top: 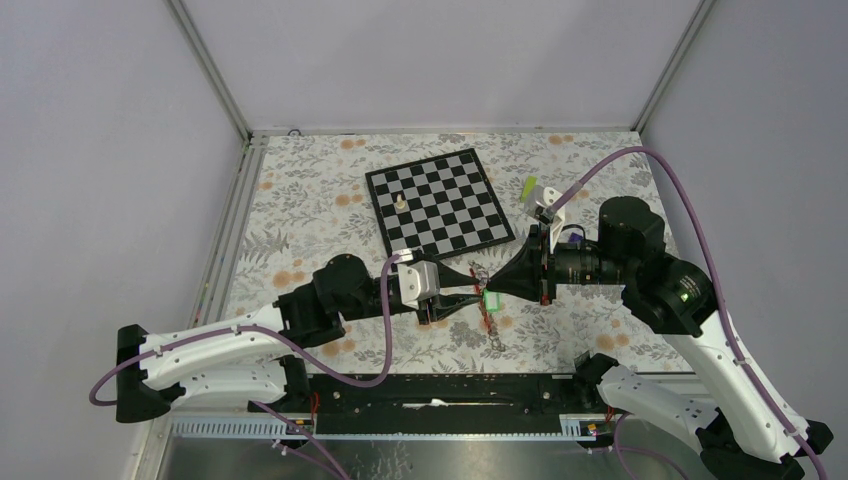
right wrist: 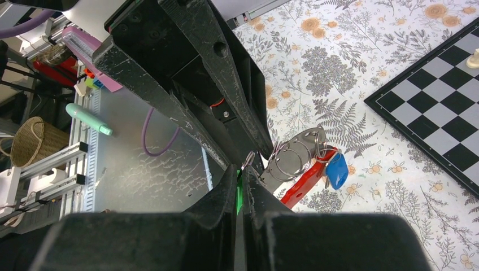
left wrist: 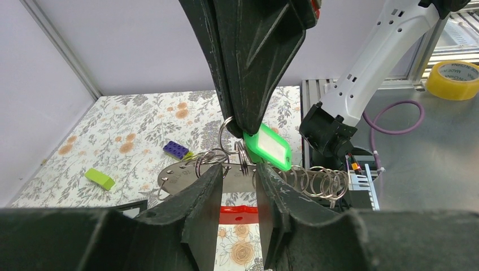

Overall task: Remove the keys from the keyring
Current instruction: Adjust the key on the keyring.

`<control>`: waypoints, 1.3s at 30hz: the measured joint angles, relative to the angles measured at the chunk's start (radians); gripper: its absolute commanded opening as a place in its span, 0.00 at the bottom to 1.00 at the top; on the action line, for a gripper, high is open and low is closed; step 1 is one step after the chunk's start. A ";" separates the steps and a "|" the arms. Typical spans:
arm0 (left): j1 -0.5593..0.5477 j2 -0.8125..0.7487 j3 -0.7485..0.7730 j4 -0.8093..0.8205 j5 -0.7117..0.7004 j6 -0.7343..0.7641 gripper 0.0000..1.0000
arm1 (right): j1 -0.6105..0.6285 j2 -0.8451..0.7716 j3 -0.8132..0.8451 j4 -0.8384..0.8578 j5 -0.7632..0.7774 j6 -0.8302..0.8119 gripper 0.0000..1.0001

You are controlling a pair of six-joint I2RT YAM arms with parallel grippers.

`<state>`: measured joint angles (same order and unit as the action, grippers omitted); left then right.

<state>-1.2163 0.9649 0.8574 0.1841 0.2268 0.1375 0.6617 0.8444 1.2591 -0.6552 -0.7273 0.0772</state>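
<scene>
The keyring (left wrist: 182, 176) is a silvery metal plate strung with several wire rings, a red strap (left wrist: 238, 213) under it and a chain of rings (left wrist: 319, 182) to its right. My left gripper (left wrist: 240, 170) is part open close to it, above the table. A green key (left wrist: 269, 148) tag hangs from one ring. My right gripper (right wrist: 240, 172) is shut on this green tag (right wrist: 239, 195) and reaches in from the right. A blue key (right wrist: 337, 170) tag hangs beside the red strap (right wrist: 301, 182). In the top view both grippers (top: 470, 296) (top: 498, 289) meet at the green tag (top: 492, 299).
A chessboard (top: 440, 202) with one white piece (top: 401, 200) lies behind the grippers. A lime-green block (left wrist: 99, 178) and a purple-and-yellow block (left wrist: 176, 150) lie on the floral cloth. A metal rail (top: 440, 390) runs along the near edge. A tape roll (left wrist: 456, 80) sits off the table.
</scene>
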 measured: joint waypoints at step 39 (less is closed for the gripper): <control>-0.001 0.013 -0.034 0.075 0.005 -0.008 0.00 | -0.002 0.006 -0.011 0.024 -0.015 -0.002 0.01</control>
<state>-1.2175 0.9775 0.8230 0.2588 0.2314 0.1299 0.6598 0.8501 1.2476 -0.6312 -0.7425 0.0753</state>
